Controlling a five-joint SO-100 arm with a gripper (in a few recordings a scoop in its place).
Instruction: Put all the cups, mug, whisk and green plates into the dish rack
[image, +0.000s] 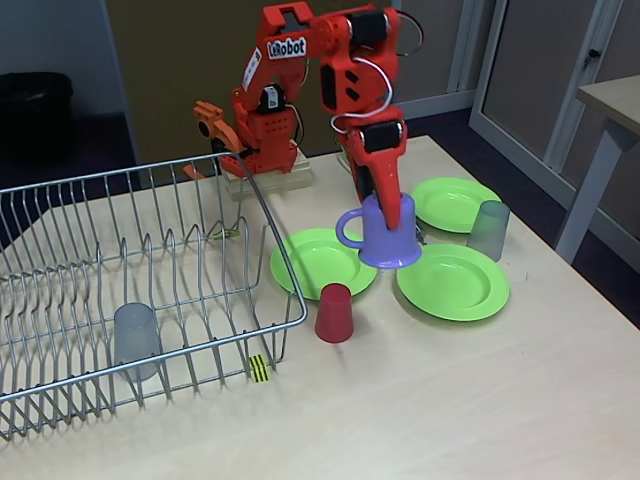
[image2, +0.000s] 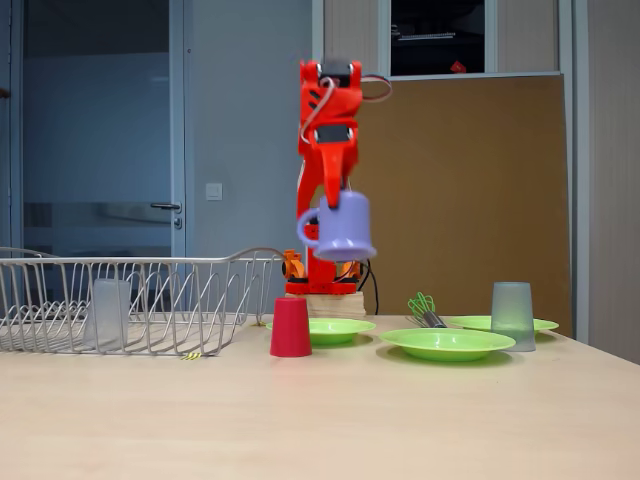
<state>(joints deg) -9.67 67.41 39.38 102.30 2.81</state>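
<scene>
1. Mug (image2: 341, 227) hanging upside down in the pincer (image: 388, 205), fingers pinching its wall, lifted well clear of the surface (image: 480, 400) in both fixed views; handle pointing left in both.
2. Carrying step in hand, by the look of it: mug gripped and raised, not yet over the dish rack (image: 120, 290).
3. Next move likely calling for a swing leftward to the rack, keeping enough height to clear its raised wire rim, then lowering between the prongs before letting go.
4. Sitting directly below and around the held mug: three green plates, one to the left (image: 310, 262), one to the front right (image: 455, 285), one behind (image: 450, 203).
5. Lying between the plates, just behind the mug: whisk (image2: 424, 306), green loops showing in a fixed view.
6. Standing upside down just in front of the left plate: red cup (image: 334, 313).
7. Standing upside down by the right-hand plates: grey cup (image: 488, 230).
8. Resting already inside the rack, near its front wires: second grey cup (image: 136, 341).
</scene>
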